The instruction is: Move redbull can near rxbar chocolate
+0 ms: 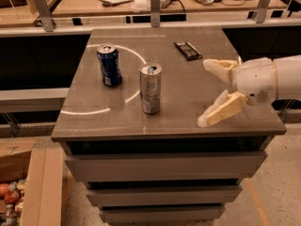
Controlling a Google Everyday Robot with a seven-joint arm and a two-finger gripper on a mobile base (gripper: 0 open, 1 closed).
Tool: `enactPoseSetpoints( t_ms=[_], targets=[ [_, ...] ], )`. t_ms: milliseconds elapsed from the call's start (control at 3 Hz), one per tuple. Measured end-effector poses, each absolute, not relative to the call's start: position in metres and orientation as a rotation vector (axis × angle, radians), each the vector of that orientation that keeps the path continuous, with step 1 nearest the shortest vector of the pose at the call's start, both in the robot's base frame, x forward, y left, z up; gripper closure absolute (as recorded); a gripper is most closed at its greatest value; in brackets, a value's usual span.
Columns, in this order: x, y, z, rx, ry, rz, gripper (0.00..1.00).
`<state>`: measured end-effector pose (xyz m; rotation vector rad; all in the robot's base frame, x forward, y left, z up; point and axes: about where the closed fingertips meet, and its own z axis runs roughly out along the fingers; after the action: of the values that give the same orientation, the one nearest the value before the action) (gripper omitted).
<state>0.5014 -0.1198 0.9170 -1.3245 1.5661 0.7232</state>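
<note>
The pincer (pixel 205 93) gapes empty over the table's (pixel 94 121) right edge. The redbull can (pixel 151 88) stands mid-table, a blue can (pixel 109 65) to its left, the rxbar chocolate (pixel 188 50) toward the far edge.

End effector (pixel 205 93) sat over the right side of the grey desk (pixel 181 114). A curved light streak (pixel 133 56) lay on the top to its left. Drawer fronts (pixel 164 166) and speckled floor (pixel 277 194) below it. Cardboard box (pixel 40 187) far lower left. Cluttered workbench (pixel 89 4) with metal posts (pixel 155 6) beyond.
</note>
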Motion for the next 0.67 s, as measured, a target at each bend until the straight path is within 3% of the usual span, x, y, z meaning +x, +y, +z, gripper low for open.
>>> enactPoseSetpoints(
  t_ms=[667],
  targets=[
    [0.523,-0.074,0.876,-1.298,1.467,0.797,0.00]
  ],
)
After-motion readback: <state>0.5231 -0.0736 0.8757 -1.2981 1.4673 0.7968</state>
